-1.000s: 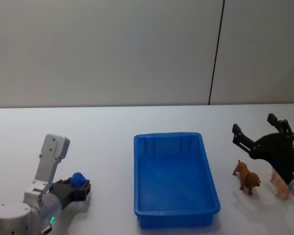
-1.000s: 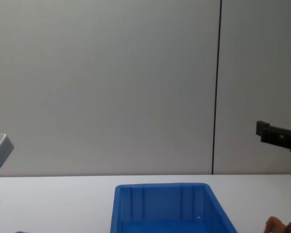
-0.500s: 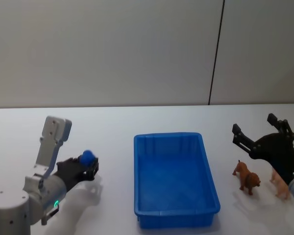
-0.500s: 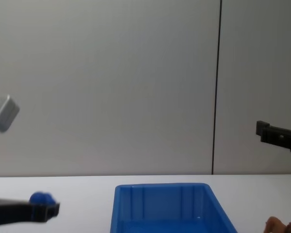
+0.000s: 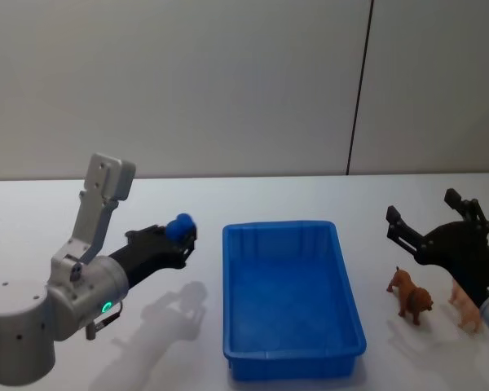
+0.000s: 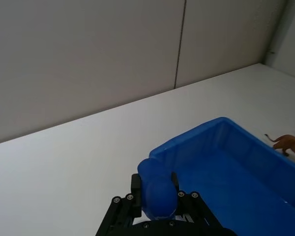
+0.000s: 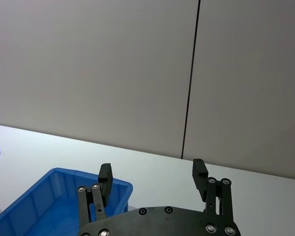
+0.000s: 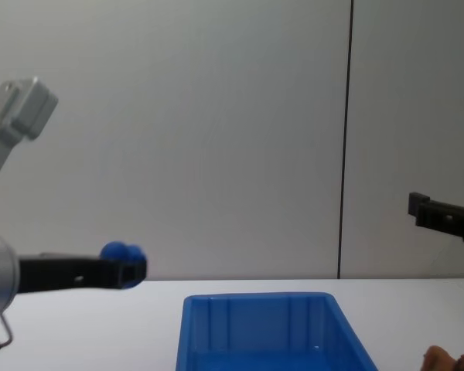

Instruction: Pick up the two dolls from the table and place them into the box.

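Note:
My left gripper [image 5: 182, 237] is shut on the blue doll [image 5: 179, 225], holding it in the air just left of the box's far left corner. In the left wrist view the blue doll [image 6: 156, 189] sits between the fingers, with the blue box [image 6: 226, 167] beyond it. The box [image 5: 279, 226] stands empty in the middle of the white table [image 5: 187, 195]. The reddish-brown doll [image 5: 411, 295], shaped like a dog, stands on the table right of the box. My right gripper [image 5: 422, 208] hovers open above and behind it, also seen as the right gripper [image 7: 152, 168] from its wrist.
A pale tan animal figure [image 5: 466, 308] stands right of the brown doll, partly behind my right arm. A grey wall with a dark vertical seam [image 5: 359, 90] closes the table's far edge. Bare tabletop lies left of and behind the box.
My left gripper has lifted the blue doll off the table and carried it up and to the right, toward the box. The right arm has not moved.

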`<state>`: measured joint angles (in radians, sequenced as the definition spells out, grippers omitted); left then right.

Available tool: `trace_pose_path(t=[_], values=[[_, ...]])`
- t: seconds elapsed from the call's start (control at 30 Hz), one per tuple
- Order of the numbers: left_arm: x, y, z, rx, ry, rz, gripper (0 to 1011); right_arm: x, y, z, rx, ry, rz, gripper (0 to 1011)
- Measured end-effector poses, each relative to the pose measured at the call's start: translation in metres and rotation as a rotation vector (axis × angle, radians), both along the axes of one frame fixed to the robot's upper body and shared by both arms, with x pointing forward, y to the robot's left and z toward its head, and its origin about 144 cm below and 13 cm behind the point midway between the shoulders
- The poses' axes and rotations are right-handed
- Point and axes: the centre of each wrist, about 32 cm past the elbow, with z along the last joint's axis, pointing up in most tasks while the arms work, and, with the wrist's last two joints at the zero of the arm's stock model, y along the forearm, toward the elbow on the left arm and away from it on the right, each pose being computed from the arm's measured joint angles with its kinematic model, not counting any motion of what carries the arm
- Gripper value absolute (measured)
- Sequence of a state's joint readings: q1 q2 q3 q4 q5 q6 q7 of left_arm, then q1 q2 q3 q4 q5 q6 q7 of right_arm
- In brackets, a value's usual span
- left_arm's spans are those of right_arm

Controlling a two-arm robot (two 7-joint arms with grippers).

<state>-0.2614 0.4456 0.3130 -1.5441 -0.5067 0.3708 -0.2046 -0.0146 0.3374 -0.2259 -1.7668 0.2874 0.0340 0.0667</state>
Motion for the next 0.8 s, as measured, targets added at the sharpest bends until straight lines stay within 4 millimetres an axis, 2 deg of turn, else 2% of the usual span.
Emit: trace_pose_path(t=[0.23, 0.8], values=[[0.009, -0.005, 0.014, -0.028, -0.015, -0.114, 283, 0.000, 0.000, 0.000, 0.000, 0.000, 0.000, 1001], [0.037, -0.026, 0.028, -0.066, 0.009, -0.380, 178, 0.000, 0.000, 0.000, 0.000, 0.000, 0.000, 1001]])
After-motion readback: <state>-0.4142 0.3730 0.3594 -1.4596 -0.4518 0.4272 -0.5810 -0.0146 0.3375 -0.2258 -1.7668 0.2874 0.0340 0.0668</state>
